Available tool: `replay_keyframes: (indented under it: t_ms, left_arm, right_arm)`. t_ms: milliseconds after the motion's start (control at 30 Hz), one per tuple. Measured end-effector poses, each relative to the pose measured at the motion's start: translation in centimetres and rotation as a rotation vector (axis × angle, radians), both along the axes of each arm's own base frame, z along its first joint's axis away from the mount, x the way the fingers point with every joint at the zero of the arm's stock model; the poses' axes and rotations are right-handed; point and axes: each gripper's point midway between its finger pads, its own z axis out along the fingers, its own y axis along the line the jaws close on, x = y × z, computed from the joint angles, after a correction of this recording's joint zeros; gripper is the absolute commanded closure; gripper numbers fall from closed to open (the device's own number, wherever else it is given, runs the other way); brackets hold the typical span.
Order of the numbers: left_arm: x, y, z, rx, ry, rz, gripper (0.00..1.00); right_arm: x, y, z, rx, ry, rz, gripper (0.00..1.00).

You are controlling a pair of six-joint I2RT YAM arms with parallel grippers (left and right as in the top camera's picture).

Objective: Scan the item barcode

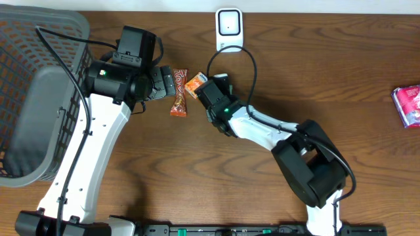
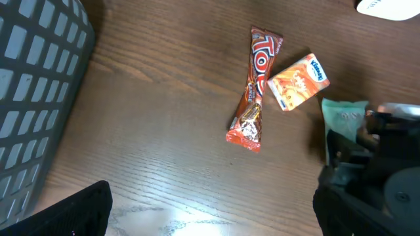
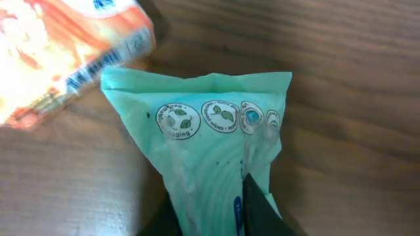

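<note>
Green packet (image 3: 216,131) pinched in the right gripper (image 3: 213,213), jaws closed down on its lower end, printed round logos facing the wrist camera. Packet sits low over the bench (image 1: 328,72), just beside an orange box (image 2: 298,82); touching or not, can't tell. Red candy bar (image 2: 254,92) lies flat next to the box on its left. White scanner (image 1: 229,27) stands at the far edge of the bench, apart from the packet, up past the box. Left gripper (image 1: 167,82) spread wide, holding nothing, pointing at the candy bar. Grey basket (image 1: 39,98) at far left. Pink packet (image 1: 408,105) at far right edge.
</note>
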Motion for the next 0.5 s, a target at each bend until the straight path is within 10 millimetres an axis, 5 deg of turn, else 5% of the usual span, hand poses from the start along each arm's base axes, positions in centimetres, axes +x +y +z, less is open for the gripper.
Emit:
replay_keyframes:
  t_ms: [200,367,500]
  left_arm:
    - [0.0,0.0,0.0,0.0,0.0,0.0,0.02]
    - [0.0,0.0,0.0,0.0,0.0,0.0,0.02]
    - [0.0,0.0,0.0,0.0,0.0,0.0,0.02]
  right_arm:
    - [-1.4,-1.0,1.6,0.112,0.119,0.003,0.94]
    - [-0.3,-2.3,6.1,0.423,0.206,0.047,0.99]
    - [0.3,-4.2,6.6,0.643,0.308,0.119,0.99]
